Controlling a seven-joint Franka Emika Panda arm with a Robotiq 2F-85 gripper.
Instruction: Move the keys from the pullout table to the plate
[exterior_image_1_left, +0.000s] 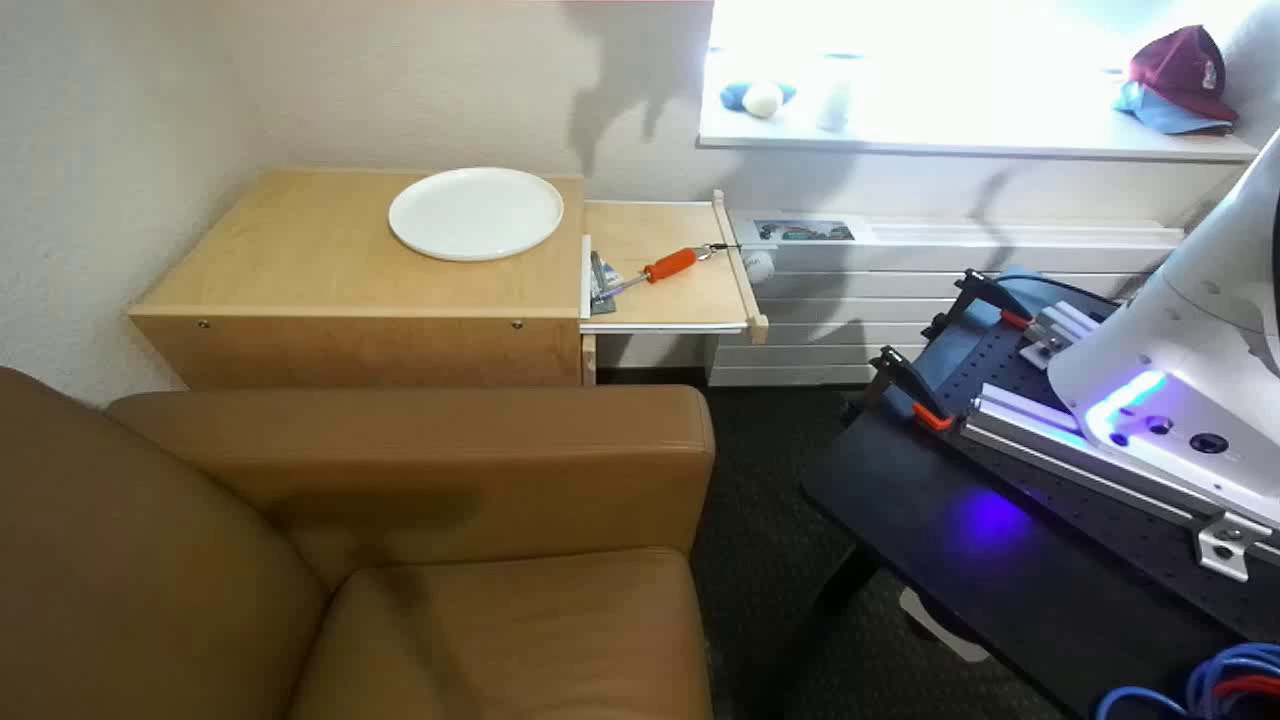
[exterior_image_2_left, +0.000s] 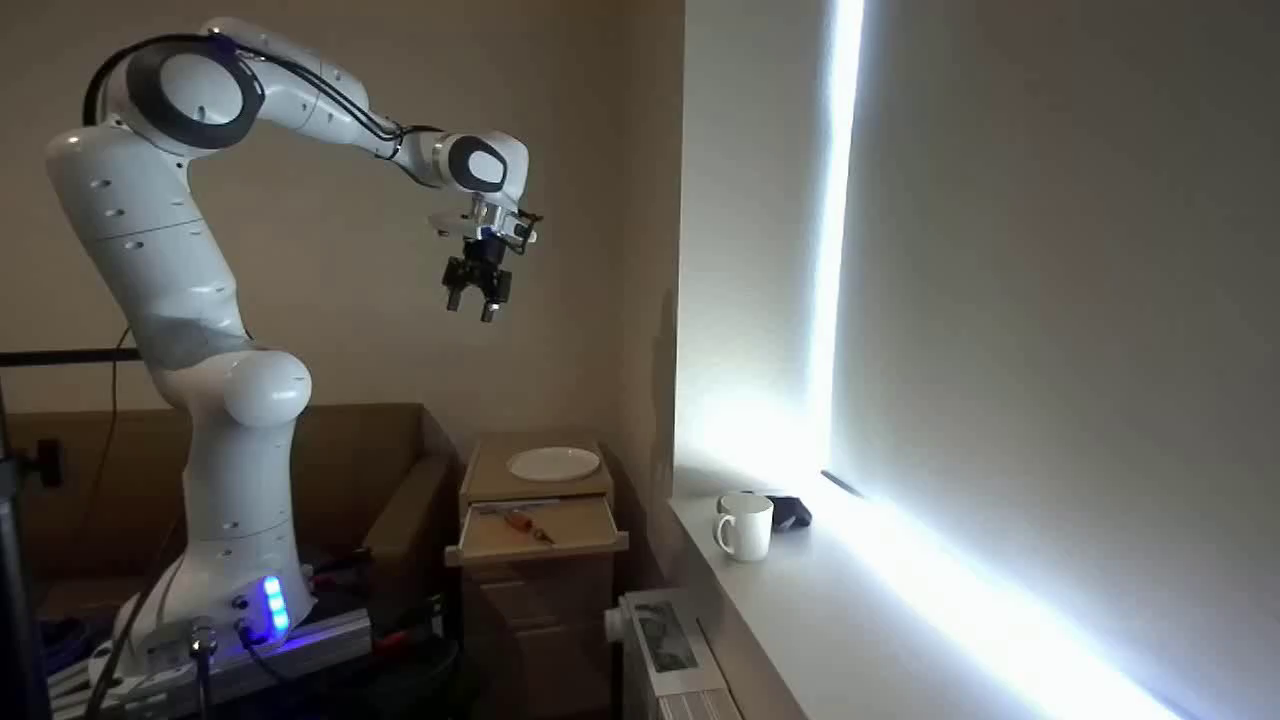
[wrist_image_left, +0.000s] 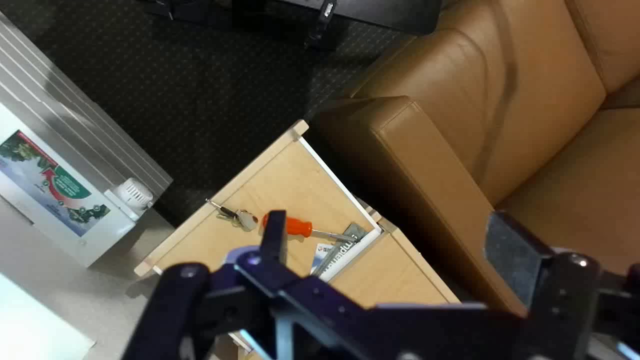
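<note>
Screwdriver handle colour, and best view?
Orange-red; the screwdriver handle shows best, unobstructed, in an exterior view.

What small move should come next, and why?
I'd probably shift the open black tool sideways toward the silver metal keys before descending: in the wrist view they appear left of its opening, lying on the pale-wood rectangular pullout table close beside an orange-handled screwdriver.

Plain white on the plate (exterior_image_1_left: 476, 214), upper left of centre in an exterior view. Pale tan on the pullout table (wrist_image_left: 287, 182), mid-frame in the wrist view; silver and black on the keys (wrist_image_left: 247, 220), orange on the screwdriver handle (wrist_image_left: 299, 228). Tan brown across the sofa (wrist_image_left: 460, 130), upper right; black with pale dots over the carpet (wrist_image_left: 215, 100), upper left. Black on the gripper (wrist_image_left: 392, 245), lower half.
</note>
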